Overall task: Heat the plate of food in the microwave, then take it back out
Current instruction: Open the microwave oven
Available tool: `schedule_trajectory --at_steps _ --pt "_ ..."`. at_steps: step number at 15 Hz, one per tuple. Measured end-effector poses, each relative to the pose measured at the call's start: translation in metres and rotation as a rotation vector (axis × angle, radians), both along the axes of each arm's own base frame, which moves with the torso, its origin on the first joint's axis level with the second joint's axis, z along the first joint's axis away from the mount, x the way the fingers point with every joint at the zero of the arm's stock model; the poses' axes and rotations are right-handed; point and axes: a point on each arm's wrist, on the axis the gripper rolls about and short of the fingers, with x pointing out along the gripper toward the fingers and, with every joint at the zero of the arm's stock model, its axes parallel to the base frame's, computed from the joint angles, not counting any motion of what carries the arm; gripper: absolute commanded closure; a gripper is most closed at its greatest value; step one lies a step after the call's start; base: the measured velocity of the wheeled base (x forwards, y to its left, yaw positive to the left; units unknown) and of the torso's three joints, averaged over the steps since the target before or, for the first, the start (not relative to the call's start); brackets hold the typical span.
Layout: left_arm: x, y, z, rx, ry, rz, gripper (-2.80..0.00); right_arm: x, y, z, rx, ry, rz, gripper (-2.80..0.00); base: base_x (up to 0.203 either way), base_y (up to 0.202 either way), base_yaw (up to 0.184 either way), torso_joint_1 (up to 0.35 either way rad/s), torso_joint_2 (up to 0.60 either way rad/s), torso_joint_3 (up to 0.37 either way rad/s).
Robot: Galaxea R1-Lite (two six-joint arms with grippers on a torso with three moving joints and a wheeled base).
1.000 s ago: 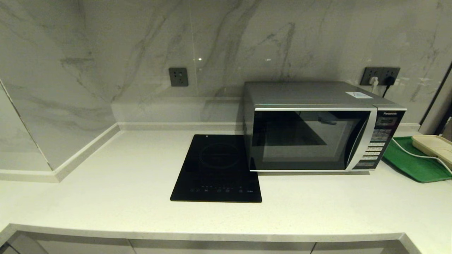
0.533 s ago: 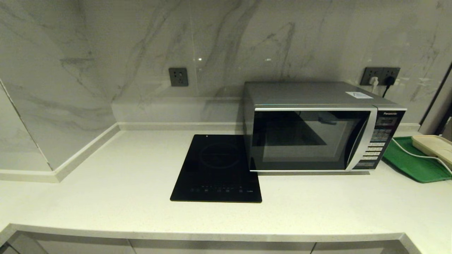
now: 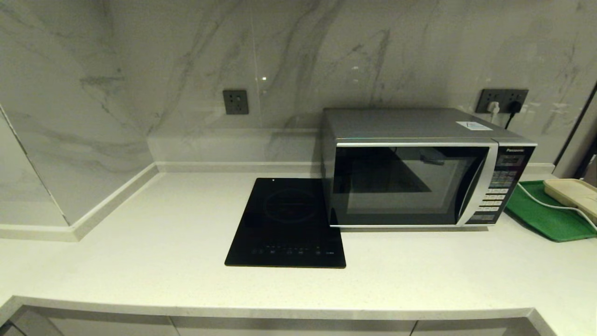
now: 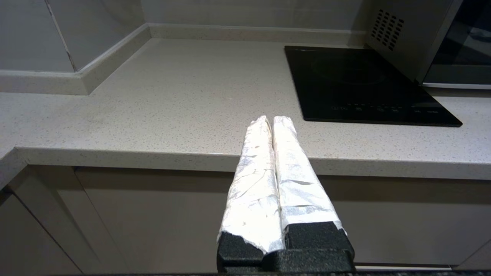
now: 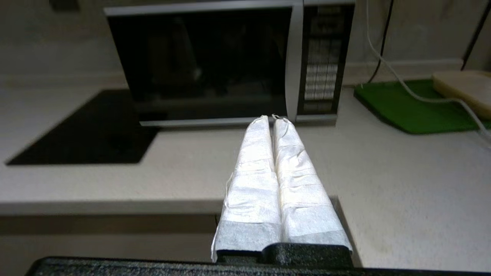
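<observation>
The silver-grey microwave (image 3: 419, 172) stands at the back right of the pale counter with its dark glass door closed; it also fills the far side of the right wrist view as the microwave (image 5: 230, 61). The plate of food is out of view. My right gripper (image 5: 273, 117) is shut and empty, held before the counter's front edge and pointing at the microwave's lower right corner. My left gripper (image 4: 271, 119) is shut and empty too, hanging before the counter's front edge, left of the cooktop. Neither arm shows in the head view.
A flat black glass cooktop (image 3: 287, 221) lies just left of the microwave. A green tray (image 3: 543, 214) with a cream appliance (image 3: 573, 193) and a white cable sits at the right. Marble walls close the back and left. Cabinet fronts run under the counter edge.
</observation>
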Motion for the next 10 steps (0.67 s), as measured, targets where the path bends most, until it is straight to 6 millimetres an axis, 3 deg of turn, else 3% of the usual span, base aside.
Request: schedule_trajectory --at_steps 3,6,8,10 --pt "0.0 0.0 0.0 -0.001 0.0 0.0 0.0 -0.004 0.0 0.075 0.002 -0.081 -0.053 0.0 0.0 0.0 0.0 0.0 0.0 0.0" --pt "0.0 0.0 0.0 0.0 0.0 0.0 0.0 0.014 -0.003 0.129 -0.057 -0.033 -0.283 0.0 0.0 0.0 0.0 0.0 0.0 0.0" --pt "0.0 0.0 0.0 0.0 0.0 0.0 0.0 0.027 -0.006 0.145 -0.161 0.118 -0.421 0.0 0.0 0.0 0.0 0.0 0.0 0.0" --pt "0.0 0.0 0.0 0.0 0.0 0.0 0.0 0.047 -0.01 0.144 -0.224 0.283 -0.508 0.0 0.0 0.0 0.0 0.0 0.0 0.0"
